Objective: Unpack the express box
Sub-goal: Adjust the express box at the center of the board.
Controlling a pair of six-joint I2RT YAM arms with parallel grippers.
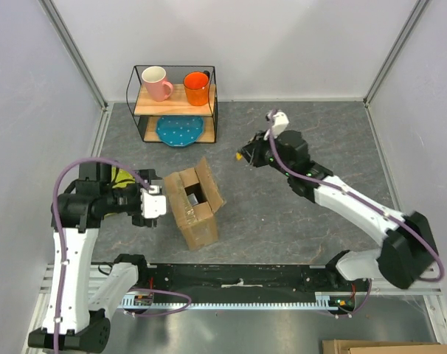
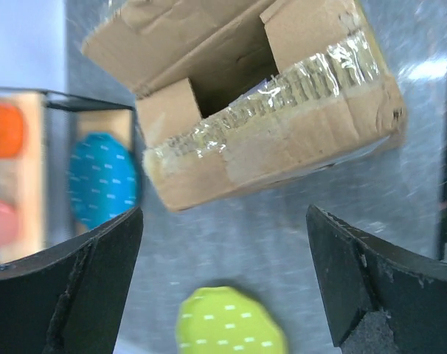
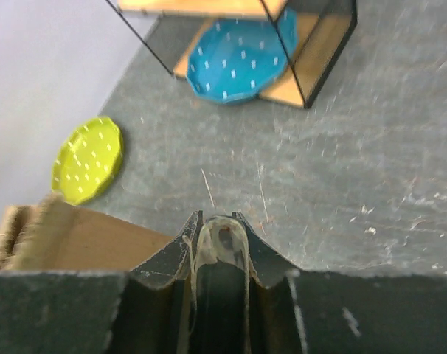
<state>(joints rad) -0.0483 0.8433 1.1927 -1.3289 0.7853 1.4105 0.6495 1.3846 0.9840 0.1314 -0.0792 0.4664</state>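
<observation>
Just left of the express box [image 1: 198,208], the left gripper [image 1: 162,201] faces the carton's taped side with its jaws spread wide, nothing between them and clear of the cardboard; farther left of the box lies a lime-green plate [image 1: 122,175]. The box stands on the grey table [image 1: 282,221] with its top flaps folded out and torn clear tape along one flap edge, and a wire shelf [image 1: 176,103] stands behind it. Right of the box and well apart from it, the right gripper [image 1: 243,155] is clenched on a slim object [image 3: 220,247] with a yellow-orange tip, which I cannot identify.
</observation>
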